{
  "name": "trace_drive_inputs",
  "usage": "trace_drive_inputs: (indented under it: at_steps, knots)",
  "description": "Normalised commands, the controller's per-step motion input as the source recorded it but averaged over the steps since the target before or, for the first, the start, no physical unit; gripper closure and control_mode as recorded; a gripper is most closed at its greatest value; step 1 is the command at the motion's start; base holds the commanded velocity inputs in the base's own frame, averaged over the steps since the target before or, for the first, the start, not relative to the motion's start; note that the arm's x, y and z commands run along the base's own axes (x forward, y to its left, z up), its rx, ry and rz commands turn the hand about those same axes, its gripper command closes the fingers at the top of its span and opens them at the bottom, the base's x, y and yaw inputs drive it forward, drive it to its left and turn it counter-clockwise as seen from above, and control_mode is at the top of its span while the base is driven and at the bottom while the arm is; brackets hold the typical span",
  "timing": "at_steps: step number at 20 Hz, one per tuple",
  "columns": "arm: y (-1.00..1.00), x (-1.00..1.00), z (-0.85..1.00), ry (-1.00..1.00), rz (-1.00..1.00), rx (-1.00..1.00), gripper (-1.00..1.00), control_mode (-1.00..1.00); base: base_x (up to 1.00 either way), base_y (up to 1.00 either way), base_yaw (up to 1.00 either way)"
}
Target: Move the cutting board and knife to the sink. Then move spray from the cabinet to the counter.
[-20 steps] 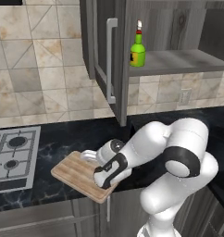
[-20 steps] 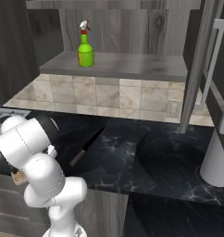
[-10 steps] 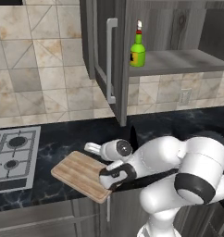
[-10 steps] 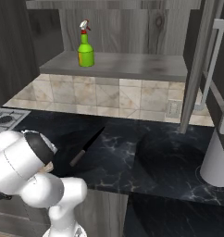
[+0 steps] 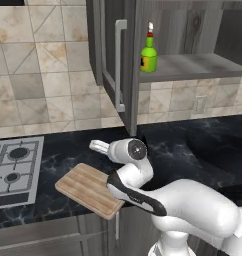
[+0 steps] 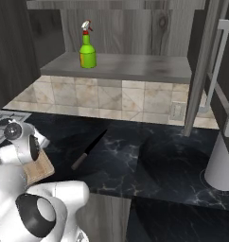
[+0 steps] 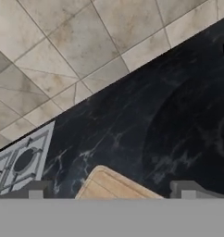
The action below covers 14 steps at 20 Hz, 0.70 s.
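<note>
the two-finger gripper (image 7: 111,190) hangs with its fingers spread wide and nothing between them, up behind the far edge of the flat light-brown wooden cutting board (image 5: 90,190). that board lies on the long black marble-look counter (image 6: 149,160), one corner jutting past the front edge. the black-bladed knife with a grey handle (image 6: 88,151) lies on the counter apart from the board, and the small bright-green spray bottle (image 6: 87,46) stands on the shelf of the open dark-grey wall cabinet (image 5: 118,65). the main risk, i judge, is pressing on the overhanging corner, which could tip the board off the counter. the silver gas hob (image 5: 15,167) is close beside the board on one side, while bare counter lies open beyond it.
</note>
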Motion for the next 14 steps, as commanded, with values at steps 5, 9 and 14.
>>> trace_drive_inputs:
  at_steps: [5,9,14]
  knots:
    - [0.00,-0.54,0.75,0.18,0.00,-0.11,-1.00,-1.00,0.00,0.00,0.00]
    - [0.00,-0.80,0.23,0.18,0.00,-0.17,-1.00,-1.00,0.00,0.00,0.00]
    - [0.00,-0.99,0.14,0.12,0.00,-0.15,-1.00,-1.00,0.00,0.00,0.00]
